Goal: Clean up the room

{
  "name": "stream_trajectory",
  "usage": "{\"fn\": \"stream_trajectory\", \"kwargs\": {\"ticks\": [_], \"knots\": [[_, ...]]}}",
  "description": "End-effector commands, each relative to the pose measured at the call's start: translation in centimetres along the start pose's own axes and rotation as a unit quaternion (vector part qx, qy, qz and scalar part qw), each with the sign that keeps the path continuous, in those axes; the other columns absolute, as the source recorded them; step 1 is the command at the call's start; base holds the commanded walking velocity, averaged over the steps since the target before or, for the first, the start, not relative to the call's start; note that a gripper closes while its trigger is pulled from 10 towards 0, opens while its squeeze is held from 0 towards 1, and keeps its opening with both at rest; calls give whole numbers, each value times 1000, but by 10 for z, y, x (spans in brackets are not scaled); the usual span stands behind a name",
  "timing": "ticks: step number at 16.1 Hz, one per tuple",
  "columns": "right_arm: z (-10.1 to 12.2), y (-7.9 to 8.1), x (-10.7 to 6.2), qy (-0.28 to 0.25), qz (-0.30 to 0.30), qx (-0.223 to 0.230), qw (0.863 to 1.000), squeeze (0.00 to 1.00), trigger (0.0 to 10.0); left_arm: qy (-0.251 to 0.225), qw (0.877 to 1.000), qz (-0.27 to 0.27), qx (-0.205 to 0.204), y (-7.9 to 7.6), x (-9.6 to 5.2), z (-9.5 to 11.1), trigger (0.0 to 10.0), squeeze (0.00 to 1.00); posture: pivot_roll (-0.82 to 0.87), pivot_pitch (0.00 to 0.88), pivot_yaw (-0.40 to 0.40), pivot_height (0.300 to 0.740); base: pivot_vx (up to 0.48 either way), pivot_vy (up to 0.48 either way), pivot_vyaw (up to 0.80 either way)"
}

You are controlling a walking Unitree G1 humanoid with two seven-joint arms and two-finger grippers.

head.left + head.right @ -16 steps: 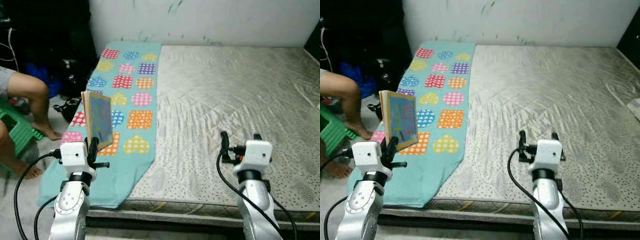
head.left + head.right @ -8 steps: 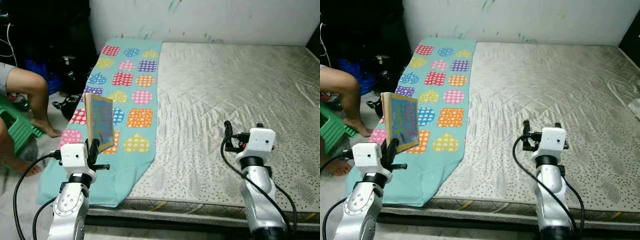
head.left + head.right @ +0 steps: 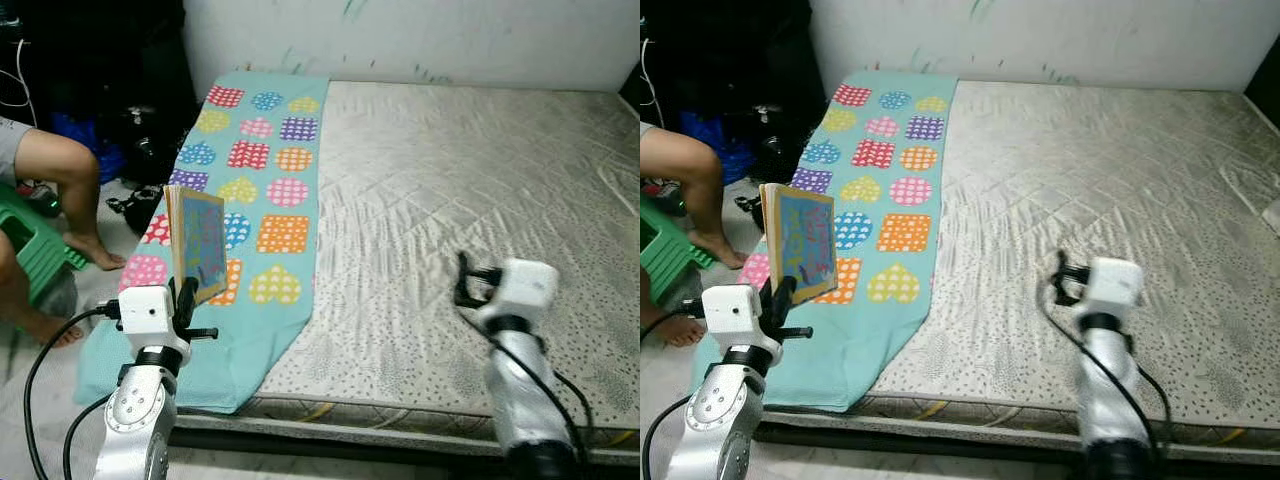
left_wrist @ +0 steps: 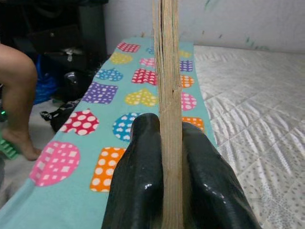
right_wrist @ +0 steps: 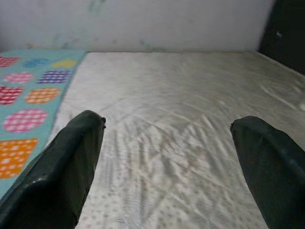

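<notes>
My left gripper [image 3: 186, 298] is shut on a thin picture book [image 3: 201, 243], held upright on its edge over the near left corner of the bed. In the left wrist view the book's page edges [image 4: 167, 95] rise straight up between the two black fingers [image 4: 138, 181]. My right gripper [image 3: 466, 282] is raised over the near part of the bare grey mattress [image 3: 470, 190], a little blurred. Its fingers [image 5: 71, 162] stand wide apart with nothing between them.
A turquoise blanket with dotted hearts and squares [image 3: 255, 190] covers the bed's left strip and hangs over the corner. A person's bare leg [image 3: 65, 190] and a green stool [image 3: 30, 255] are at the left. Dark bags [image 3: 140, 140] lie by the wall.
The right arm has swung slightly right and lower and is now blurred. The view has shifted a little. The left gripper still holds the book upright.
</notes>
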State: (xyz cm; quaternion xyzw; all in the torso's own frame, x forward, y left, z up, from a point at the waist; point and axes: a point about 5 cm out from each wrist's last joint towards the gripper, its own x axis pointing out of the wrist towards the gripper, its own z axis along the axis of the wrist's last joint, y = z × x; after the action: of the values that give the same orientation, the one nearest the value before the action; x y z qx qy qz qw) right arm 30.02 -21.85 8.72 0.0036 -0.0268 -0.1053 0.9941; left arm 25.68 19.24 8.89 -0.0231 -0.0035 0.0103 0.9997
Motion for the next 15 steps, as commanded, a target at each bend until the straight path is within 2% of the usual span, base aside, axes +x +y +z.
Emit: {"fn": "stream_trajectory", "kwargs": {"ticks": [1,5,7,9,10,13,15], "knots": [[-2,0,-3,-2,5,5,1000,0,10000,-17,1000,-11,6,-1,1,9,10000,0,-34,110,12,740,0,0,0],[-7,-10,-9,0,4,-2,1000,0,10000,-18,1000,-12,7,-1,0,9,10000,0,-32,112,20,740,0,0,0],[-15,-37,-13,18,-11,-29,999,0,10000,-17,1000,-14,9,-1,2,10,10000,0,-35,114,22,740,0,0,0],[-18,-59,-14,32,-38,-35,998,0,10000,-17,1000,-13,8,-1,3,10,10000,0,-34,113,23,740,0,0,0],[-15,-65,-12,30,-46,-31,998,0,10000,-18,1000,-12,7,0,3,10,10000,0,-39,111,26,740,0,0,0],[-12,-70,-9,26,-48,-35,998,0,10000,-17,1000,-12,6,0,5,10,10000,0,-43,109,26,740,0,0,0],[-15,-81,-9,30,-60,-40,997,0,10000,-18,1000,-11,4,0,6,10,10000,0,-42,107,30,740,0,0,0]]}}
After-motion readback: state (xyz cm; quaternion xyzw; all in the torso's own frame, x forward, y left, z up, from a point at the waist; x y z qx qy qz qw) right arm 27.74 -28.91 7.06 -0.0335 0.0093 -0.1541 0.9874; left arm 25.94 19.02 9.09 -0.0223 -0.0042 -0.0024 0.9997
